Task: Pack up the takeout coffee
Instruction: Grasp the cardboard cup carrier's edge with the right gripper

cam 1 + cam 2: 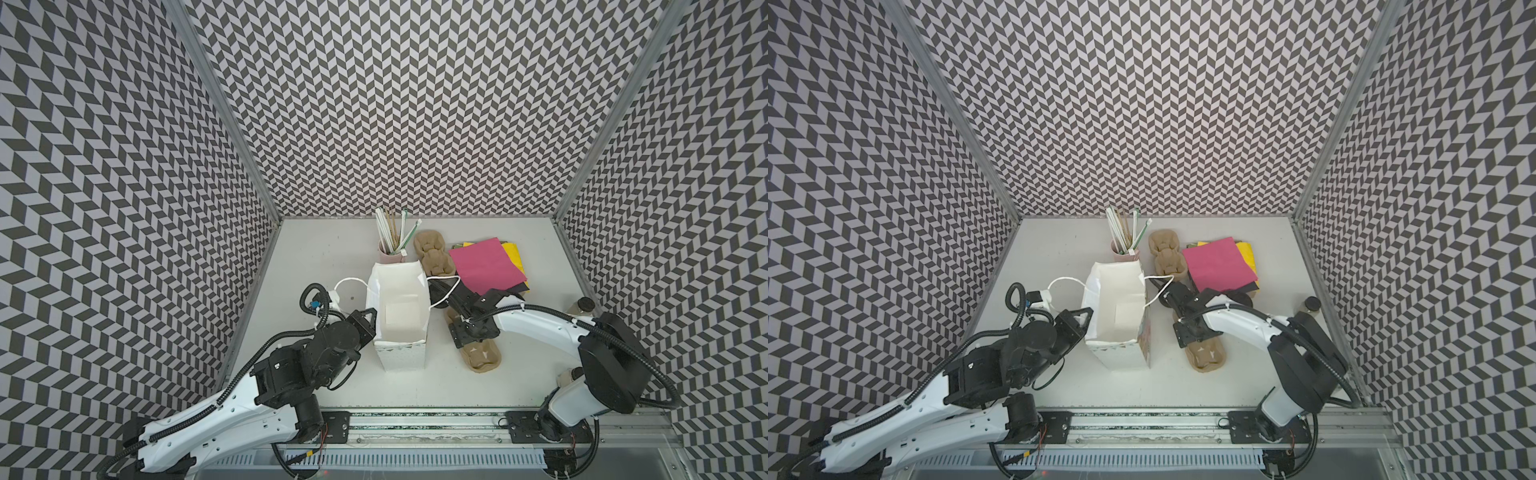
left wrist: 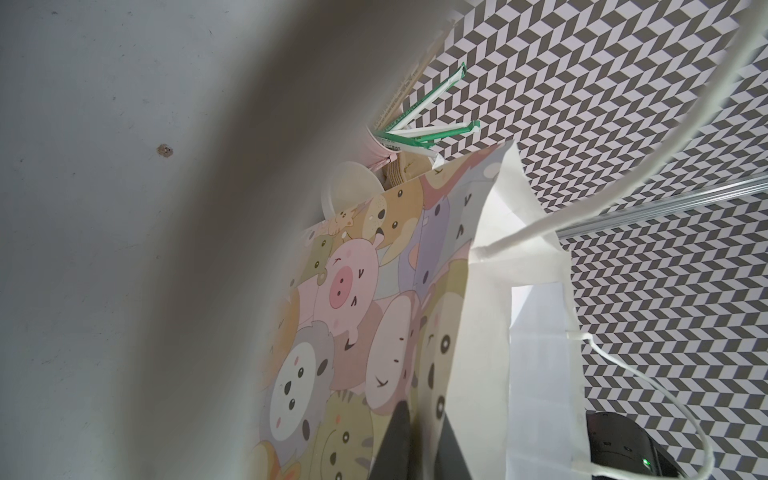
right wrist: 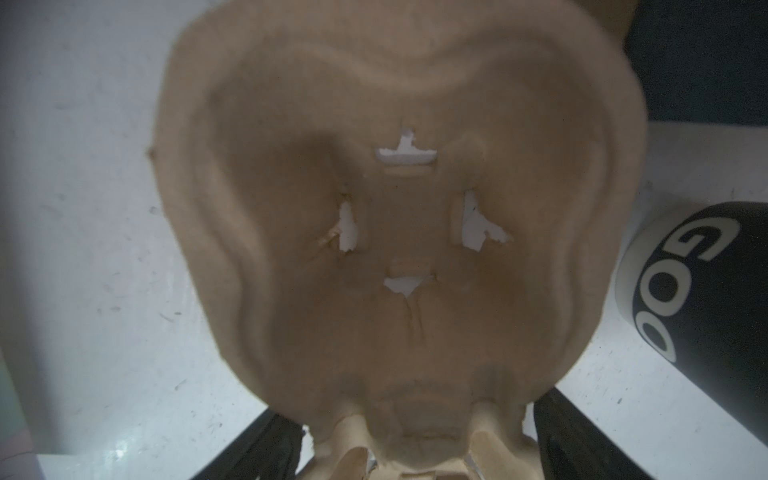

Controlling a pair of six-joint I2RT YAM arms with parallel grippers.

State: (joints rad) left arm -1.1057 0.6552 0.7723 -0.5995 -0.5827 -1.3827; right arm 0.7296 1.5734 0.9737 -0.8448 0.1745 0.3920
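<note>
A robot test cell in a lab: chevron-patterned panel walls [image 1: 415, 104] on metal frame posts [image 1: 232, 124] enclose a white table [image 1: 324, 257], with the left arm [image 1: 232, 411] and right arm [image 1: 536, 328] bolted to a rail [image 1: 424, 428] along its near edge.

Black-and-white chevron walls [image 1: 395, 104] enclose a pale grey surface [image 1: 316, 257] at 9, 12 and 3 o'clock; an aluminium rail [image 1: 419, 420] at 6 o'clock.

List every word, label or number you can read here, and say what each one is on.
"GOO": large pale letters on the dark cup in the right wrist view; any further letters are out of sight.
Print on the straw wrappers: too small and blurred to read.
Paper bag: only cartoon animals, no words.
</note>
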